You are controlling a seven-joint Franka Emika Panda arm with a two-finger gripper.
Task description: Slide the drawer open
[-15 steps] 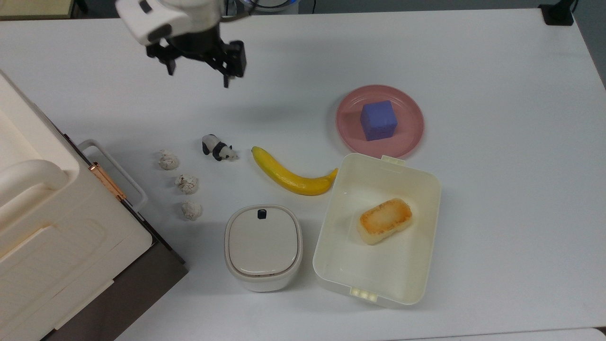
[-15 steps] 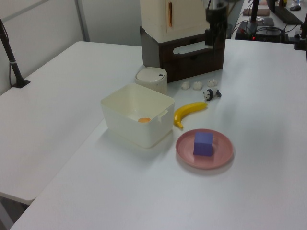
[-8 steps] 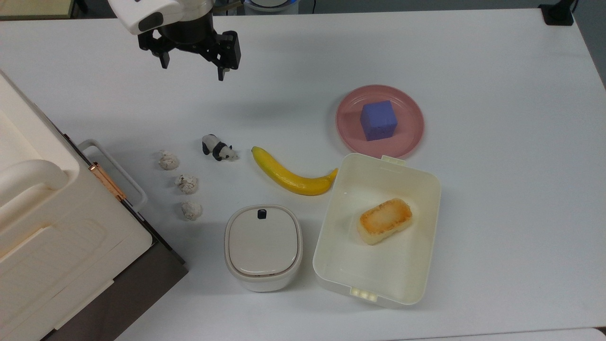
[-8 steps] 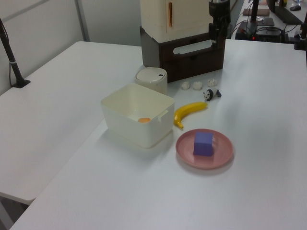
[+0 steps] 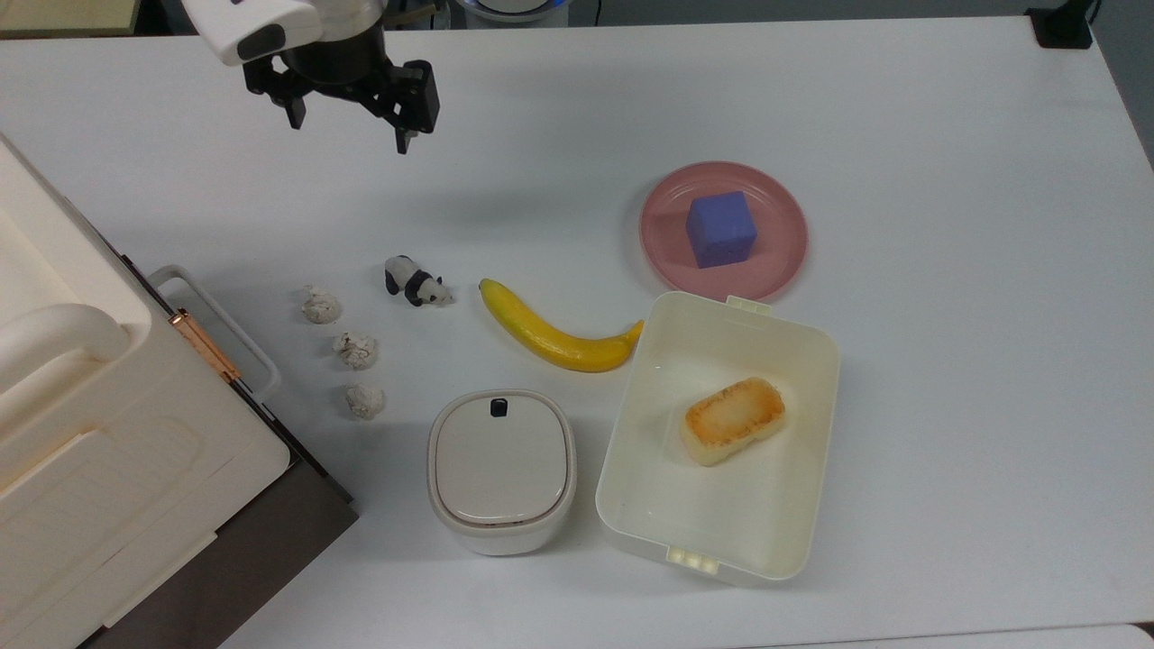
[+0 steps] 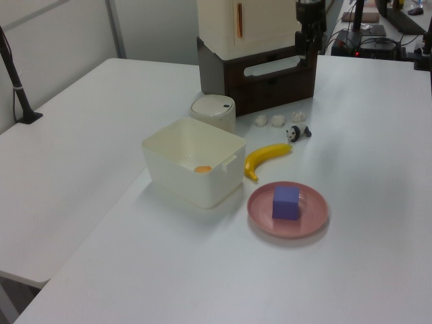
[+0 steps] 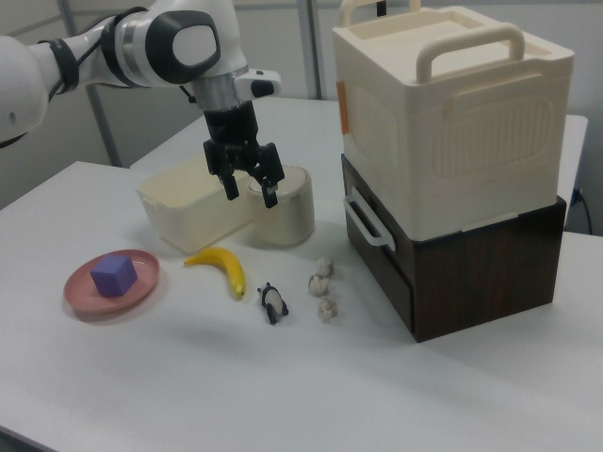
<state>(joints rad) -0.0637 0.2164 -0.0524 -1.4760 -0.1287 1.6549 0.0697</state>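
Table point(image 5: 947, 433) smooth matt white; drawer point(image 7: 377, 247) front dark wood-grain with a white plastic loop handle point(image 7: 366, 222), cream ribbed plastic box point(image 7: 452, 113) on top with a copper-coloured metallic clasp point(image 5: 204, 345). Banana point(image 5: 550, 336) glossy yellow plastic look, plate point(image 5: 775, 261) smooth pink, cube point(image 5: 719, 228) matt purple, open bin point(image 5: 631, 460) and lidded container point(image 5: 500, 469) smooth cream plastic. Three lumps point(image 5: 356, 350) rough, crumpled, off-white; arm shell point(image 7: 141, 42) glossy white plastic, black matt gripper point(image 7: 247, 176).

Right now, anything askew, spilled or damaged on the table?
Nothing stands out. The drawer is shut and square in its cabinet, the banana and panda figure lie intact, the cube sits on the pink plate. The gripper hovers with fingers open.
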